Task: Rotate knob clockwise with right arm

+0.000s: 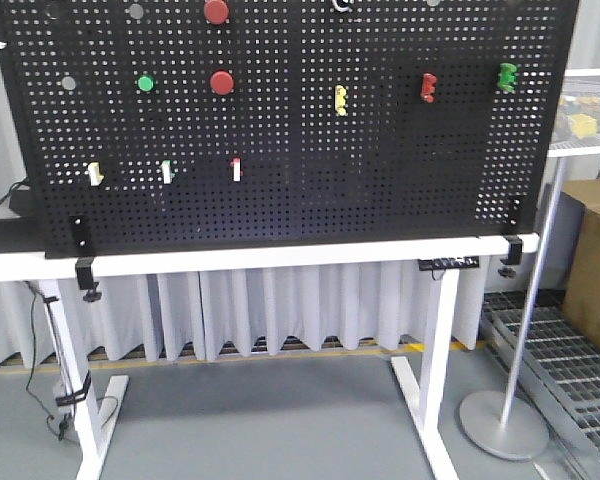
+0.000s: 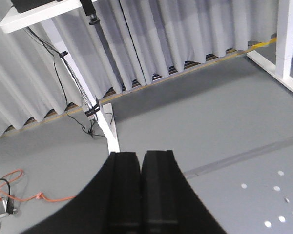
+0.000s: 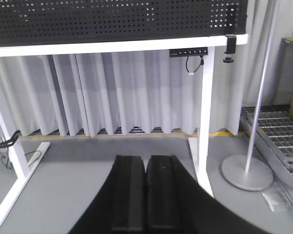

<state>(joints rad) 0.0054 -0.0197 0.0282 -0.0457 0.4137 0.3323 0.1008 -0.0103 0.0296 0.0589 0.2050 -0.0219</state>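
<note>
Low at left, the left gripper (image 2: pixel 141 158) is pinched closed; the right gripper (image 3: pixel 146 161), likewise closed, faces forward. High on the pegboard (image 1: pixel 280 200), the knob (image 1: pixel 342 5) is half cropped, so a closed-fingered reach could miss or bump it.

front: level, mid-range, square to pegboard (image 1: pixel 300 205) on white counter (image 1: pixel 280 257) | left wrist: over left end effector (image 2: pixel 141 195), tilted down at floor (image 2: pixel 210 122), counter leg (image 2: pixel 107 127) | right wrist: low, over right end effector (image 3: pixel 146 195), facing forward | shared: counter frame, grey curtain (image 3: pixel 112 92)
</note>
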